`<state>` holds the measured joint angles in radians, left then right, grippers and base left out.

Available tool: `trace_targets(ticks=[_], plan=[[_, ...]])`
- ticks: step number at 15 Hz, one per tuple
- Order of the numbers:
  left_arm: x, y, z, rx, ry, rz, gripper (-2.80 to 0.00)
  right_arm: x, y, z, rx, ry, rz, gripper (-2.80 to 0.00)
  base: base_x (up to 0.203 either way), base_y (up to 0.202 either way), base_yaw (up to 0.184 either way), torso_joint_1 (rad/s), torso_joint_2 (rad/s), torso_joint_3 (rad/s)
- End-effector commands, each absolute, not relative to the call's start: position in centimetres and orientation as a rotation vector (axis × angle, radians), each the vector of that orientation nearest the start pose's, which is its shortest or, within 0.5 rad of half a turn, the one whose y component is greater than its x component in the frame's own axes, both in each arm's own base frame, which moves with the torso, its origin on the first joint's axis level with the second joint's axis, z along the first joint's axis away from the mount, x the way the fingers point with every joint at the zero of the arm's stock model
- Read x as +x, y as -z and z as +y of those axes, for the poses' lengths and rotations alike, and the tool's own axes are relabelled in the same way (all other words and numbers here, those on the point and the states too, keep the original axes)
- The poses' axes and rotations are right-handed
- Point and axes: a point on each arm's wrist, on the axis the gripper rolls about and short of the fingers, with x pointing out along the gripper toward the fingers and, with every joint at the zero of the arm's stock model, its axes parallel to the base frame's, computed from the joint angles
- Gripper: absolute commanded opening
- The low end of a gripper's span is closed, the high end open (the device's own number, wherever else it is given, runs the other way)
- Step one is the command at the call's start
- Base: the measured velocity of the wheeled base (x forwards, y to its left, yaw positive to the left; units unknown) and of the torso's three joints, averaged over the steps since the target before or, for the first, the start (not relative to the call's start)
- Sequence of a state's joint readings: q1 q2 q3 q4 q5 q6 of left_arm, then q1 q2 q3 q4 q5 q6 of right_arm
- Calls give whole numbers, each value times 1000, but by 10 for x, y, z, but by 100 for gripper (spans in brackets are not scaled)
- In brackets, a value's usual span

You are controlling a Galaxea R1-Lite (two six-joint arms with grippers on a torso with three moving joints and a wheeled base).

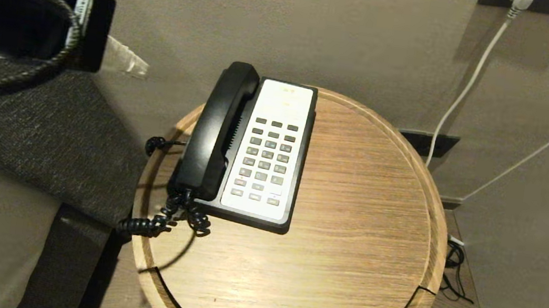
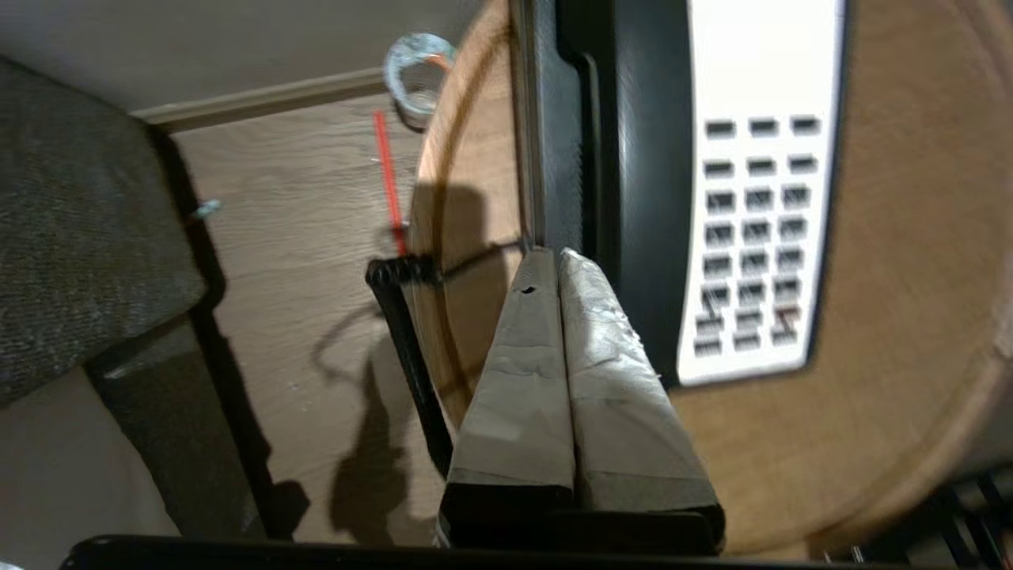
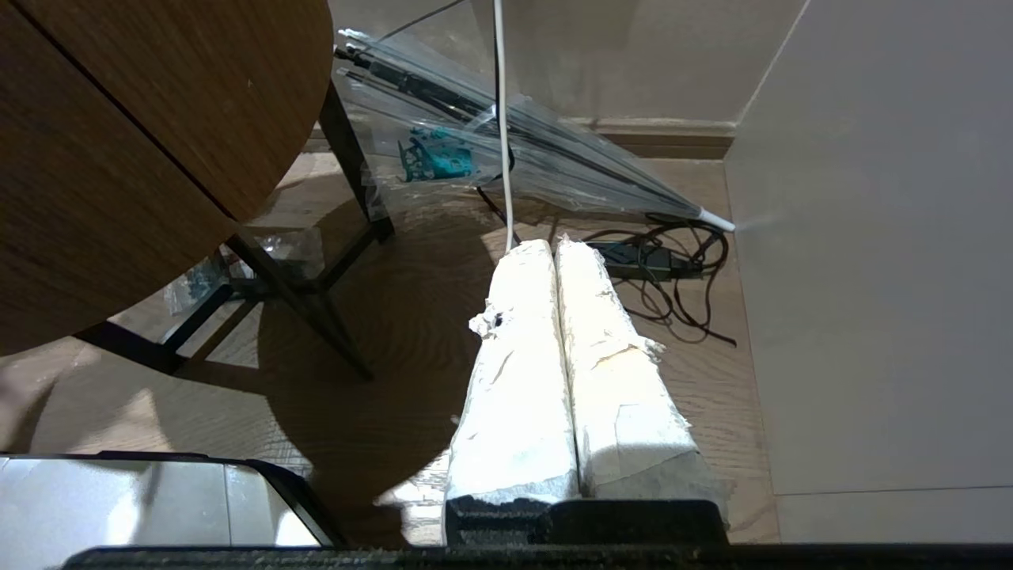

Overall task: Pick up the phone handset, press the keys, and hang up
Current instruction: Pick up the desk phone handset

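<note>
Round tabletop point(image 1: 364, 197) holds one phone point(image 1: 267, 148) near its left rim, one handset point(image 1: 216, 130) cradled; right half bare. Left pincer point(image 2: 552, 257) pressed together, above the left rim.

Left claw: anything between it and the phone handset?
Nothing. In the head view the left claw hangs left of the phone handset, with only wall behind the gap.

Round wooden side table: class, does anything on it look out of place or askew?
Only slightly: the black coiled cord spills over the round wooden table's rim. The glossy black handset sits properly in its cradle on the black-and-white keypad phone.
</note>
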<state>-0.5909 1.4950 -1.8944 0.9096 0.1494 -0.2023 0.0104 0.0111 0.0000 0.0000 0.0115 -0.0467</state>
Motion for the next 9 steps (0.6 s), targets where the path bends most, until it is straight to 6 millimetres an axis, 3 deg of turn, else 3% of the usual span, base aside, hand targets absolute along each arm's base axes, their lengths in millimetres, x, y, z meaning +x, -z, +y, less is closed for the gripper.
trace_targets(ticks=[1, 2, 3, 4, 9], plan=[[181, -378, -127, 16, 373, 559, -280, -22, -76, 0, -48, -23, 12, -280, 0, 0, 0, 0, 0, 0], [184, -376, -129, 23, 359, 566, -280, -22, -76, 0, -48, -23, 10, -280, 0, 0, 0, 0, 0, 0], [186, -374, -131, 27, 359, 571, -236, -22, -76, 0, -48, -23, 10, -280, 0, 0, 0, 0, 0, 0], [186, -373, -135, 33, 372, 573, 0, -22, -76, 0, -48, -23, 12, -280, 0, 0, 0, 0, 0, 0], [181, -363, -160, 105, 362, 584, 0, -22, -76, 0, -48, -23, 12, -280, 0, 0, 0, 0, 0, 0]])
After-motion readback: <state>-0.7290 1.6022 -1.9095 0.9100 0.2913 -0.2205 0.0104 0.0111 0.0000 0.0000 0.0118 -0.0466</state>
